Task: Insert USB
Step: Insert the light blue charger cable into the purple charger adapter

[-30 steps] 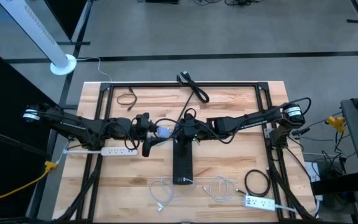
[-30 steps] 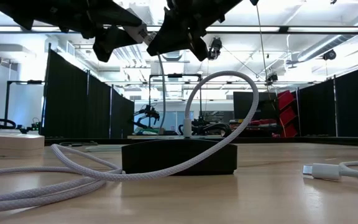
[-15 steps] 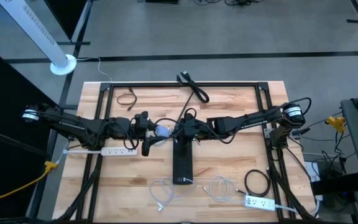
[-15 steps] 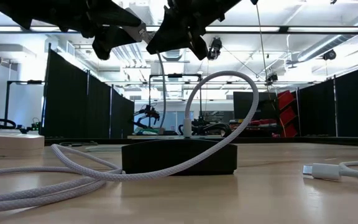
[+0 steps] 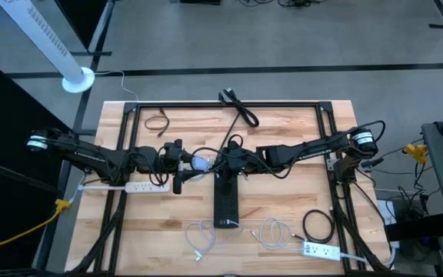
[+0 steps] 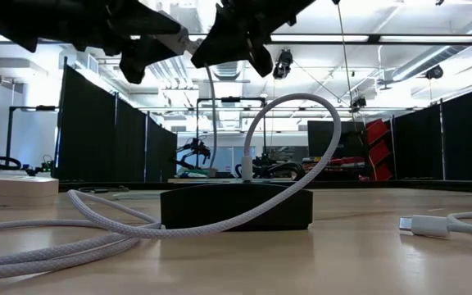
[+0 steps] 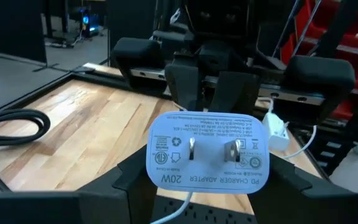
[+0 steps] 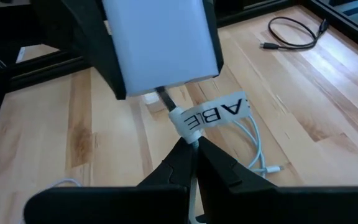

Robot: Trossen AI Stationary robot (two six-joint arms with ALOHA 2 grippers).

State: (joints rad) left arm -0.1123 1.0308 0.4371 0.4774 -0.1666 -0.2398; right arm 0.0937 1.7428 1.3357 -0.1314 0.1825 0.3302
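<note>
High view: left claw (image 5: 193,163) grips adapter (image 5: 200,163), right claw (image 5: 220,162) pinches its cable (image 8: 188,146), above wooden table (image 5: 283,200).

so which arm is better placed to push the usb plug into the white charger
Right. The right gripper is shut on the white labelled USB cable, its plug already at the white 20W power adapter. The left gripper is shut on that adapter, so it can only brace it.

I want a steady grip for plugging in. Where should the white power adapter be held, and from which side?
Grip the white power adapter across its two narrow side edges, coming from the pronged face, as the left gripper does. That leaves the opposite face toward the right gripper bringing the cable plug.
</note>
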